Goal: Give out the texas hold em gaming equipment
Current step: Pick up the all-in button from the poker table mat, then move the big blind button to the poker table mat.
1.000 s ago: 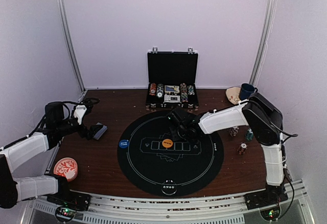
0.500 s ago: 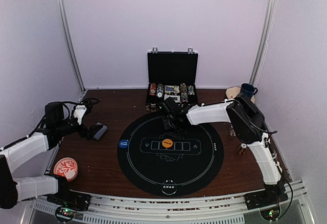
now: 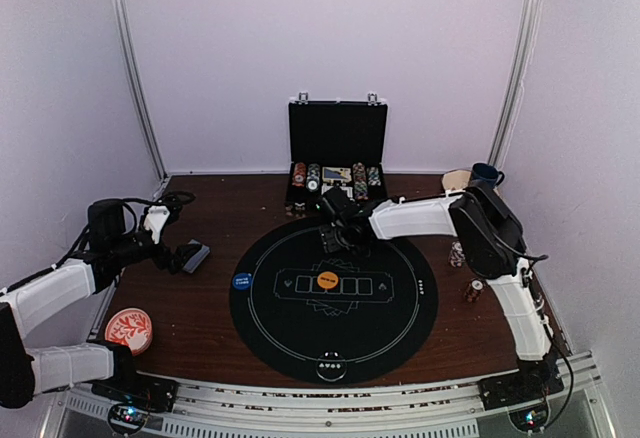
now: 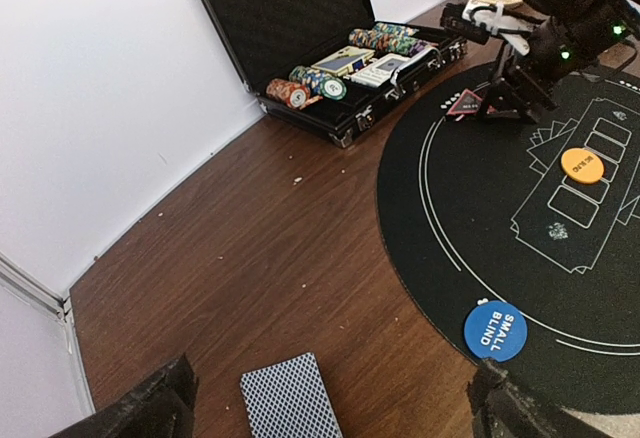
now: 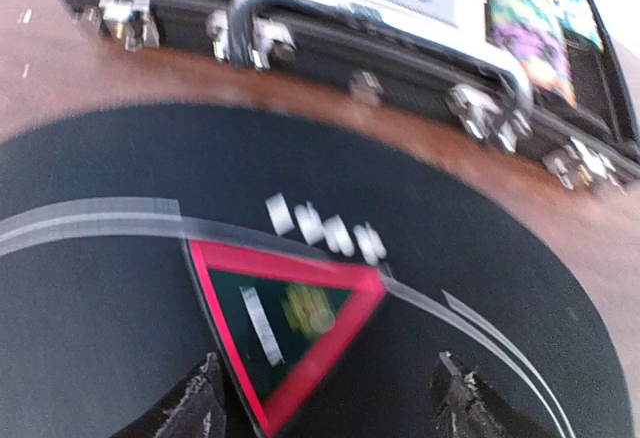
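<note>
Red triangle marker [image 5: 290,318]: flat on black round mat [image 5: 90,358], at its far rim, just before the briefcase [image 5: 330,53]. Red border, dark centre, print blurred. Right gripper [image 5: 330,403] jaws spread, straddling it, no grip.

Left wrist view alone shows blue disc [image 4: 495,330] reading "SMALL BLIND". Lattice-backed cards [image 4: 290,398] lie between the spread, empty jaws of the left gripper [image 4: 330,393].

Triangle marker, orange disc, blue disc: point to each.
Triangle marker [image 5: 285,316], right wrist view, its dark middle.
Orange disc [image 4: 583,165], left wrist view, middle of top.
Blue disc [image 4: 495,330], left wrist view, printed top.
</note>
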Motion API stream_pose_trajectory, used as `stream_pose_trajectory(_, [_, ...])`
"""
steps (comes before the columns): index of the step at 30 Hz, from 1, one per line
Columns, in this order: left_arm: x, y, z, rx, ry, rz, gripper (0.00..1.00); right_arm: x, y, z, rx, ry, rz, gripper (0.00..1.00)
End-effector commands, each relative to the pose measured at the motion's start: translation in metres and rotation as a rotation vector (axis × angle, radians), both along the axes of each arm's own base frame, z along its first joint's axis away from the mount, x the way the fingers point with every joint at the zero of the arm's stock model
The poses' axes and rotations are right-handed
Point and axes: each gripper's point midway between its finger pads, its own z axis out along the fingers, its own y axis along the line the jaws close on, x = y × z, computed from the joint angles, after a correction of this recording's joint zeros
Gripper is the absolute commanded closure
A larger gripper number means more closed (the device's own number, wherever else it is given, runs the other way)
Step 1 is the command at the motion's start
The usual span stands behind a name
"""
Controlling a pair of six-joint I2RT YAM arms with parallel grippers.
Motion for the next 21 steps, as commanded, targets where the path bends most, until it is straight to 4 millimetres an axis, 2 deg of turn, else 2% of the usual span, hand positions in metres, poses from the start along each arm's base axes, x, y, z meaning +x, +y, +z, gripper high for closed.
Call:
stream_pose_trajectory(1, [0.003,-0.003,0.007,-0.003,-0.043,-0.016,0.02,-0.035,-0.007,0.055,0.012,-0.022,0.063,0.27])
stream_pose_trajectory(4, [0.002,-0.003,0.008,-0.004,-0.045,-0.018,0.02,-0.066,-0.001,0.063,0.033,-0.004,0.132,0.26])
stream_pose_trajectory(9, [0.001,-0.003,0.009,-0.003,-0.049,-0.016,0.02,-0.116,0.015,0.049,0.049,0.051,0.248,0.24])
stream_pose_trajectory(11, [0.001,-0.003,0.010,-0.004,-0.050,-0.015,0.02,-0.128,0.020,0.041,0.040,0.069,0.276,0.22])
stream_pose_trajectory(16, [0.001,-0.003,0.009,-0.002,-0.048,-0.014,0.02,-0.134,0.029,0.018,0.016,0.091,0.285,0.13])
stream_pose_trajectory(21, [0.001,-0.003,0.008,-0.002,-0.050,-0.016,0.02,-0.134,0.029,0.001,-0.005,0.117,0.271,0.10])
